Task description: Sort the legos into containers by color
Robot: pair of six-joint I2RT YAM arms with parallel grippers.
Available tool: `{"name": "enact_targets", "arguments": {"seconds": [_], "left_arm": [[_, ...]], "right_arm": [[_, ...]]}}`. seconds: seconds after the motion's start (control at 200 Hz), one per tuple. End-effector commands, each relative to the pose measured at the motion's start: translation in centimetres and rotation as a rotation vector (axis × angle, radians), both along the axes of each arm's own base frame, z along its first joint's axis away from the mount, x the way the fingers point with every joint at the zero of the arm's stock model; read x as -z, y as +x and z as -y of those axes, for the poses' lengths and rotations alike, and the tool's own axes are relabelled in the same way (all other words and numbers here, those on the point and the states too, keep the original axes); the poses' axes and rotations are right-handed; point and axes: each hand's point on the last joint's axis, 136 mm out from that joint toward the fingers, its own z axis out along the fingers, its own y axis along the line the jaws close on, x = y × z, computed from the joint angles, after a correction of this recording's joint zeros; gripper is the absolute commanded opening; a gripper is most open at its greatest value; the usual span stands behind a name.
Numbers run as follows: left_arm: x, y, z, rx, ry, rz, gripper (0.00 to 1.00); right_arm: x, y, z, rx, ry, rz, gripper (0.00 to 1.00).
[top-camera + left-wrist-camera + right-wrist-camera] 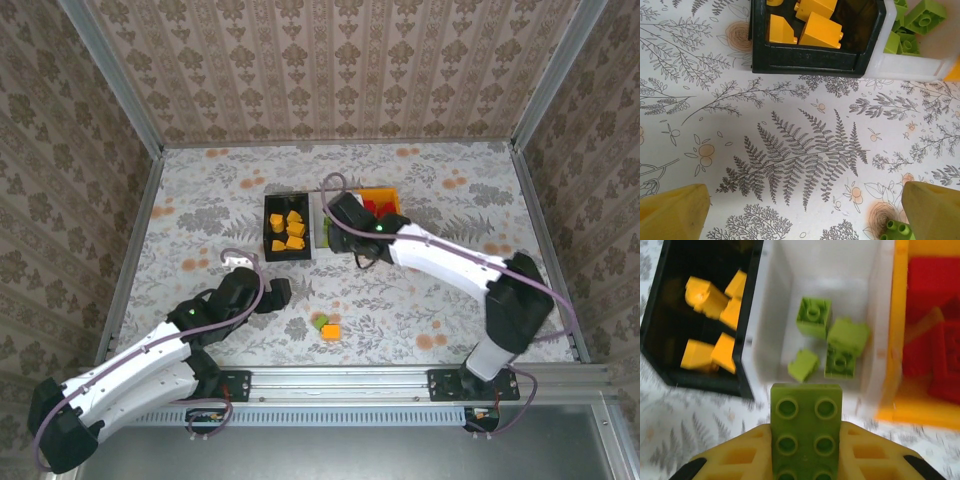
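Note:
Three joined containers stand mid-table: a black bin (287, 228) with orange-yellow legos (710, 305), a white bin (775, 315) with several lime green legos (840, 340), and an orange bin (381, 200) with red legos (935, 340). My right gripper (806, 440) is shut on a lime green brick (806, 415), studs up, just in front of the white bin's near wall. From above, the right gripper (338, 212) covers much of the white bin. My left gripper (283, 293) is open over bare table, its yellow fingers (675, 210) wide apart, with nothing between them.
A green brick (319, 322) and an orange-yellow brick (331, 331) lie together on the table near the front, right of the left gripper. The green brick (895, 231) sits by the left gripper's right finger. Metal rails and patterned walls bound the table.

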Motion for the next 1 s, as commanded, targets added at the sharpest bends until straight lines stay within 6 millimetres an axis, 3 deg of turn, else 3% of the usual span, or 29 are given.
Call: {"name": "enact_targets", "arguments": {"seconds": [0.0,0.09,0.23,0.425,0.655,0.845,0.995], "left_arm": [[0.8,-0.7,-0.1,0.013,0.007,-0.041,1.0],[1.1,-1.1,0.0,0.028,0.008,-0.053,1.0],[1.5,-1.4,0.4,0.054,0.004,-0.069,1.0],[1.9,-1.8,1.1,0.101,0.014,-0.091,1.0],[2.2,-2.7,4.3,0.239,0.029,-0.134,1.0],[4.1,-4.1,8.4,0.353,0.036,-0.19,0.97],[5.2,-4.4,10.3,0.397,0.057,-0.218,0.93]], "right_arm": [[2.4,2.6,-0.6,-0.002,-0.052,-0.043,0.27],[3.0,4.9,-1.5,0.016,-0.056,-0.043,0.29],[4.3,6.5,-2.0,0.04,-0.08,-0.081,0.34],[2.3,7.1,-3.0,0.038,-0.018,-0.052,0.61],[-1.0,4.1,-1.9,0.021,0.056,0.002,0.68],[-0.6,0.3,1.2,0.04,0.072,-0.014,0.68],[-0.2,-1.8,3.1,0.053,0.075,-0.021,0.68]]}}
